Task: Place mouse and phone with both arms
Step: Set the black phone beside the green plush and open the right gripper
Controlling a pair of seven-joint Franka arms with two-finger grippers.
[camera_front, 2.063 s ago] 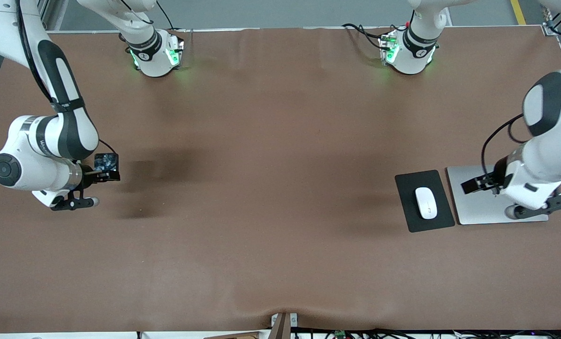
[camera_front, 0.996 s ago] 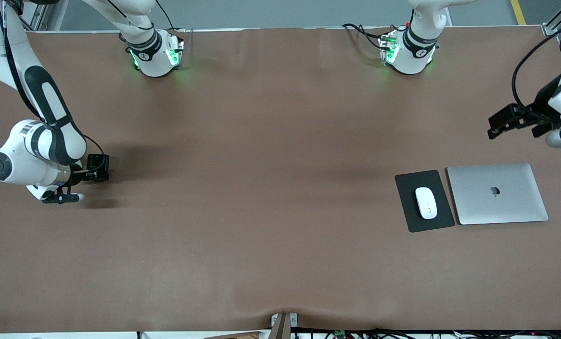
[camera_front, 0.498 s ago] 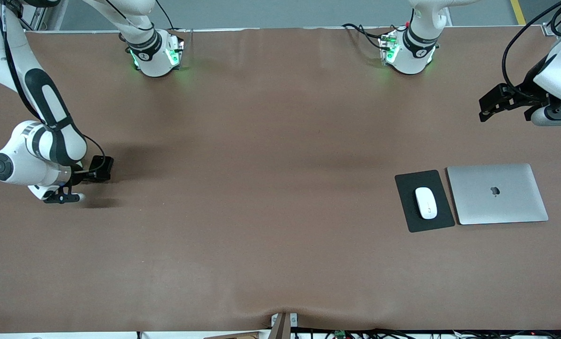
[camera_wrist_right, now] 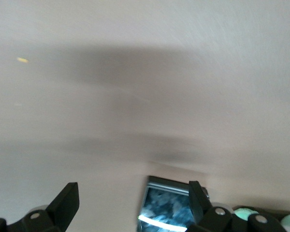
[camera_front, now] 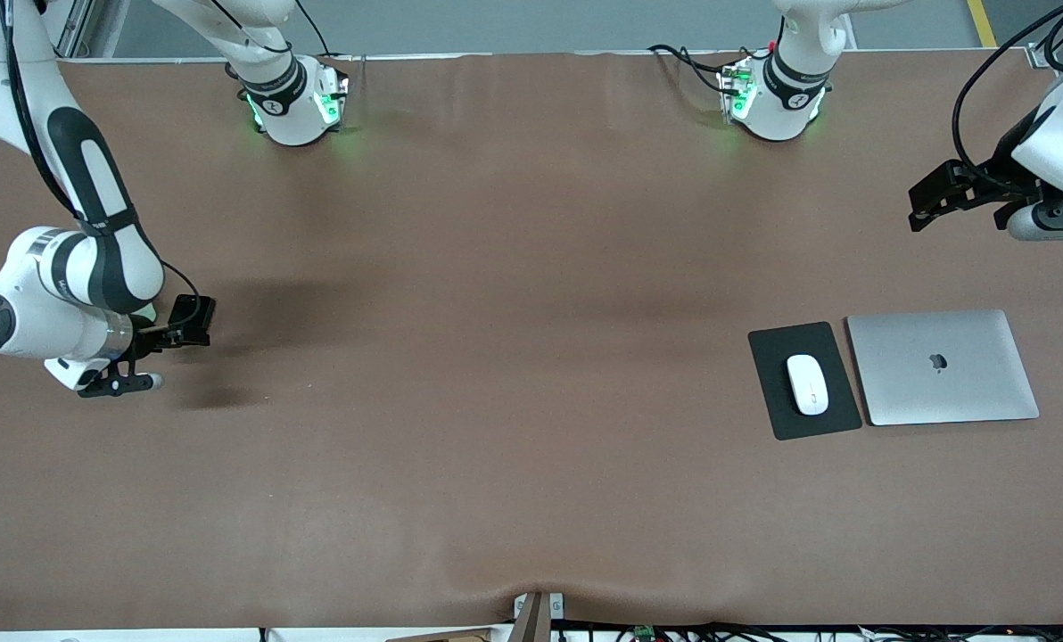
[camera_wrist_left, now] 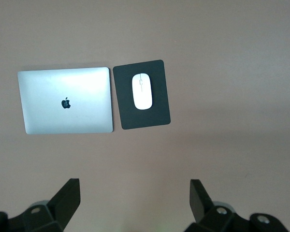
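At the right arm's end of the table (camera_front: pixel 514 294), the right gripper (camera_wrist_right: pixel 131 189) is seen low over the bare brown cover, its jaws spread wide with nothing clamped between them. The phone (camera_wrist_right: pixel 171 210) is found just under that gripper, close beside one finger (camera_wrist_right: pixel 195 193); whether it lies flat on the cover or touches the finger cannot be told. It is judged stiff, thin and glossy, so slipping and scratching are to be expected. It is best taken across its two long edges, never on the glass face.

The middle of the table is left bare.

At the left arm's end, the left gripper (camera_wrist_left: pixel 134 184) is held high, jaws wide and empty. Below and ahead of it, well apart, the mouse (camera_front: pixel 807 384) is seen lying along the middle of a black mat (camera_front: pixel 777 352), and a closed silver laptop (camera_front: pixel 942 366) is set just beside the mat. The mouse is judged light, hard and smooth-domed. It should be pinched low across its narrow flanks, since a grip on the curved top would likely slide off.
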